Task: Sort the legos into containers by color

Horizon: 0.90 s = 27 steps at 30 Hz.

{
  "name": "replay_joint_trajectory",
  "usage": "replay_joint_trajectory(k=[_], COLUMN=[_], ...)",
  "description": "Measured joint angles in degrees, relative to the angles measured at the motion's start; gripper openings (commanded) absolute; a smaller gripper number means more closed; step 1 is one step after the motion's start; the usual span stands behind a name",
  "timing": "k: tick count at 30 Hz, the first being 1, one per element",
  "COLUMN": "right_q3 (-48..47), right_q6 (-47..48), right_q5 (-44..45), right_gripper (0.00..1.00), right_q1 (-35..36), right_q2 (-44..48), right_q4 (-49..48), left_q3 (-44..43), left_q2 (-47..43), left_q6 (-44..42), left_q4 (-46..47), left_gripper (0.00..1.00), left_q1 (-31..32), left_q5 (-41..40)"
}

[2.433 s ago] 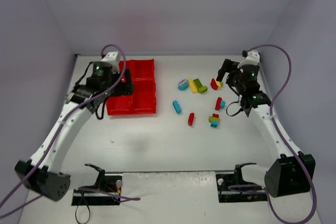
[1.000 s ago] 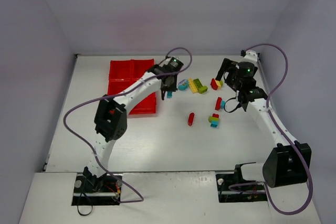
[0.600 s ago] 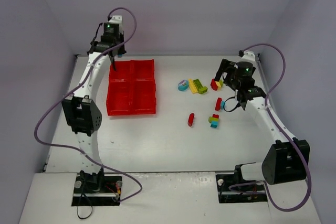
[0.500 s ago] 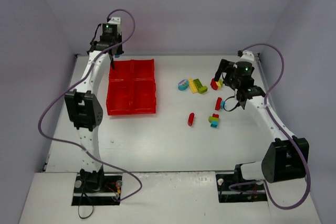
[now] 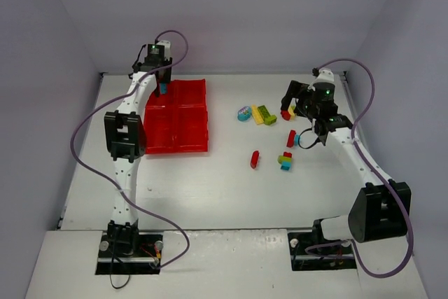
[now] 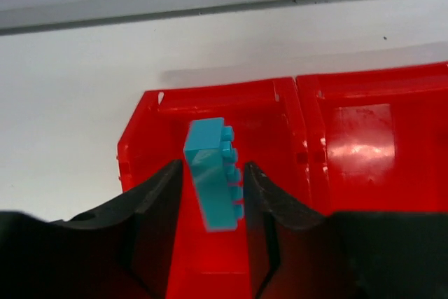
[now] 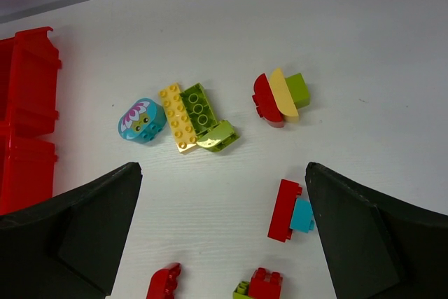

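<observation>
left fingers [image 6: 166,181] reached tray [image 6: 210,93], cyan brick [image 6: 210,173] between

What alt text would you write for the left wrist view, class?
A cyan brick sits between the left gripper's black jaws, over a corner compartment of the red tray; whether the jaws grip it is unclear. A second compartment lies to the right, with white table beyond.

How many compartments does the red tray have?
4, in two rows of the red tray: far-left compartment, far-right compartment, near-left compartment, near-right compartment. None seems hidden.
</observation>
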<state>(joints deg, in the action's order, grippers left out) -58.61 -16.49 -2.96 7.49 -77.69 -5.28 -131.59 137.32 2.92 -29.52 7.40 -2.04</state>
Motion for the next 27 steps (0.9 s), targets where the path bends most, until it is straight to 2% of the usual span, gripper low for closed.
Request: replay_joint_trajectory(k=[1,2,11,16,18,22,27], right_q3=[0.00,0.00,0.02,0.02,0.02,0.07,1.33], right_q6=[0.00,0.02,0.07,0.04,0.04,0.07,0.22], right_q5=[-0.17,-0.37,-0.55,-0.52,-0.52,-0.52,-0.52], right_gripper=[1.00,1.00,1.00,1.00,1.00,1.00,1.00], right_q1=[0.00,0.00,0.00,0.00,0.00,0.00,0.00], right_q2=[0.00,0.00,0.00,0.02,0.02,0.24,1.92], right_q4=[0.04,0.07,0.42,0.46,0.48,0.55,0.79], left_q3=[-0.55,-1.07,-1.51,1.14,2.93,3.39,5.40], left_q2=[0.46,0.76,0.87,-2.49,-5.53,-10.60,-13.57], left_q6=[-0.09,-0.15,-0.55,-0.20,0.00,-0.70,-3.69], left_q4=[0.22,0.46,1.57,1.40,0.96,0.11,0.50], left_gripper=[0.36,0.44,0.46,0.60,0.63,0.65,0.66], left_q1=[-0.04,-0.09,-0.42,-0.11,0.48,4.39,14.60], left_q5=[-0.20,-0.39,-0.52,3.87,6.99,12.66,19.82])
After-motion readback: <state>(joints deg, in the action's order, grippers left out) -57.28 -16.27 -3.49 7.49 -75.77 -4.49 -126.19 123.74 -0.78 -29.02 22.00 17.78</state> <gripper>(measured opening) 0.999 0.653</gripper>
